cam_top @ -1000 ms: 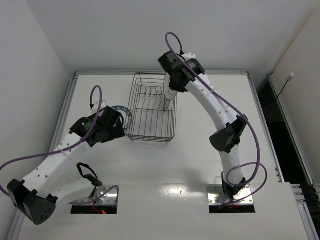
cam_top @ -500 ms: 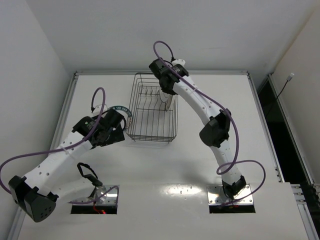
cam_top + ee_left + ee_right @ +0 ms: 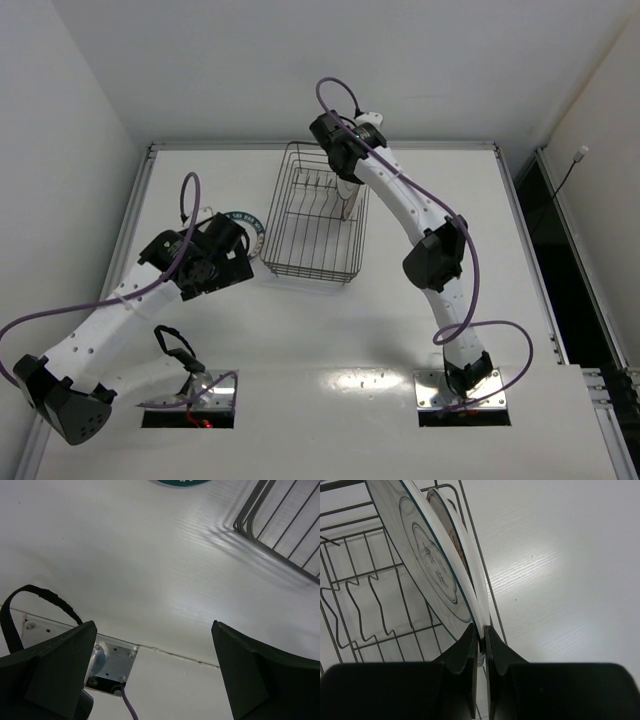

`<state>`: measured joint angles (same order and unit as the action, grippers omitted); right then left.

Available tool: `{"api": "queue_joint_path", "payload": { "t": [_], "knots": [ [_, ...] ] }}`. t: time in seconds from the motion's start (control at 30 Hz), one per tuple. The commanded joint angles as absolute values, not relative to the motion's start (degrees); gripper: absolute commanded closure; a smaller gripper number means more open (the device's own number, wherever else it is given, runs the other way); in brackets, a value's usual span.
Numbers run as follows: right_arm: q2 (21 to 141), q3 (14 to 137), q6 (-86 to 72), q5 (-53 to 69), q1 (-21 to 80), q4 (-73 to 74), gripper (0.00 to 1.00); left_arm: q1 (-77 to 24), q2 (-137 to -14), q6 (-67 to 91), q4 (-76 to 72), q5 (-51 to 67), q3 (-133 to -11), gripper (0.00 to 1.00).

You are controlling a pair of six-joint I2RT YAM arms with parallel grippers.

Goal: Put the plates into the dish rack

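The dark wire dish rack stands at the table's middle back. My right gripper reaches into its right side, shut on the rim of the plate with thin dark rings and a centre mark, which stands on edge. The right gripper also shows in the right wrist view. The reddish-brown patterned plate stands right beside it in the rack. The teal-rimmed plate lies flat left of the rack, partly under my left gripper. The left gripper is open and empty above the table.
The rack's near left corner shows in the left wrist view, with the teal plate's edge at the top. The left arm's base plate and a purple cable are below the fingers. A raised rim edges the table.
My right gripper has lowered the plate into the rack's right side, and the rack has shifted slightly right. The left gripper has drifted a little.
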<state>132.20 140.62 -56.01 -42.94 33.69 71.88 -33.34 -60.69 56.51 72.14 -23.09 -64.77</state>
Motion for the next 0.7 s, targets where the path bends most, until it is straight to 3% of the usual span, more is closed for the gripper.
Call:
{"api": "queue_joint_path", "payload": {
  "t": [0.0, 0.4, 0.5, 0.67],
  "knots": [
    [128.77, 141.33, -52.38, -51.23, 31.82, 74.62, 1.00, -33.84, -59.41, 57.48, 71.54, -19.17, -65.39, 0.00],
    [123.21, 135.96, -53.09, -51.24, 37.27, 60.65, 1.00, -33.84, -56.17, 54.15, 74.18, -15.92, -66.53, 0.00],
    [126.11, 141.58, -54.30, -54.21, 39.63, 62.74, 1.00, -33.84, -54.50, 52.22, 74.18, -14.33, -66.53, 0.00],
    [127.26, 141.06, -58.26, -57.91, 42.53, 66.07, 1.00, -33.84, -53.35, 48.00, 74.71, -12.49, -66.70, 0.00]
  ]
}}
